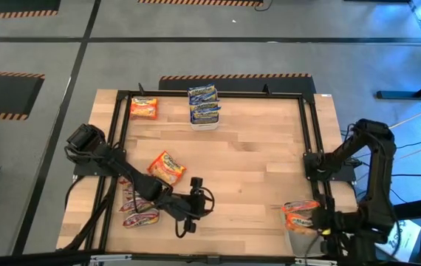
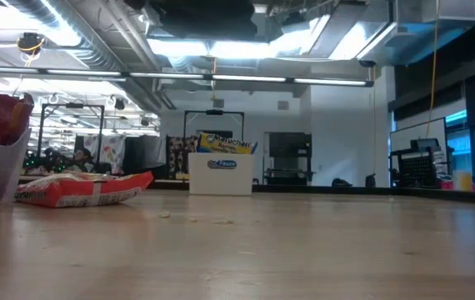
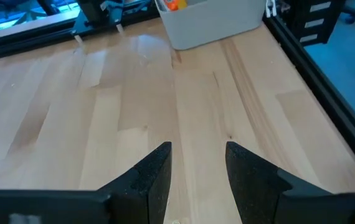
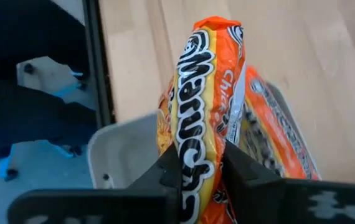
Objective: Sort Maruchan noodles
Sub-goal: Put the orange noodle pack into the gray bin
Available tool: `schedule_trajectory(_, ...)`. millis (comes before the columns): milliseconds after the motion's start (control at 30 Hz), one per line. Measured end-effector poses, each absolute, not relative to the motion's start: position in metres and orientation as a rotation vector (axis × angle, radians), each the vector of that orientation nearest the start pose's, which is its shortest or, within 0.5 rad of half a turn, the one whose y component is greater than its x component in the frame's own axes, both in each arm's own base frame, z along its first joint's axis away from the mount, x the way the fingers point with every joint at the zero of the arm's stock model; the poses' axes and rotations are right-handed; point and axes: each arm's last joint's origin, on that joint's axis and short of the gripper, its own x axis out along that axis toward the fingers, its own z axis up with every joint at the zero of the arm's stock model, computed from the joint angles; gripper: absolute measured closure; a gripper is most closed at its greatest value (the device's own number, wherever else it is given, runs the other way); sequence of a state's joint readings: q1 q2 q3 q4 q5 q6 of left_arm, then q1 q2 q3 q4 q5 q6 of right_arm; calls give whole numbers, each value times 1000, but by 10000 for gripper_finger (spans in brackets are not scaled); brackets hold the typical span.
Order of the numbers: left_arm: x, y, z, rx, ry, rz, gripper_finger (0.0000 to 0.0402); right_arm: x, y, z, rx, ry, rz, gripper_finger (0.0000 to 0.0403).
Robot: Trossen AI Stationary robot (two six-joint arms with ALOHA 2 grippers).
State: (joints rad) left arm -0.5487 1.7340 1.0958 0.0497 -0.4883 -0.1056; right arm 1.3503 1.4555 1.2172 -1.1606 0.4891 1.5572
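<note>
the high and right wrist views show the right gripper (image 4: pixel 201 168) clamping an orange packet (image 4: pixel 203 112) over a tub (image 4: pixel 118 155); left gripper (image 3: pixel 198 163) hangs parted, empty, above the counter (image 3: pixel 134 112).

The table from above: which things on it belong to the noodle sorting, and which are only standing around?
Job:
- orange packet, clamped in right gripper over tub
- blue packets in far tub
- orange packets
- red packets
- left gripper, empty

Not part of it:
- black frame
- crumbs
</note>
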Motion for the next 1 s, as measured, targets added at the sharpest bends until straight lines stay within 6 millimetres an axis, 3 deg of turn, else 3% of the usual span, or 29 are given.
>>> schedule_trajectory(233,331,-175,216,171,498,-11,257,58,241,247,224,1063,-152,360)
schedule_trajectory(433,333,-172,216,143,500,-2,257,57,239,238,160,1101,-121,357)
schedule_trajectory(600,334,-170,216,141,500,4,257,59,237,247,98,1070,-137,362)
schedule_trajectory(800,334,-170,216,142,500,4,257,65,241,267,100,1194,-82,360)
schedule_trajectory(1000,334,-170,216,146,500,3,257,63,242,267,119,1273,-76,363)
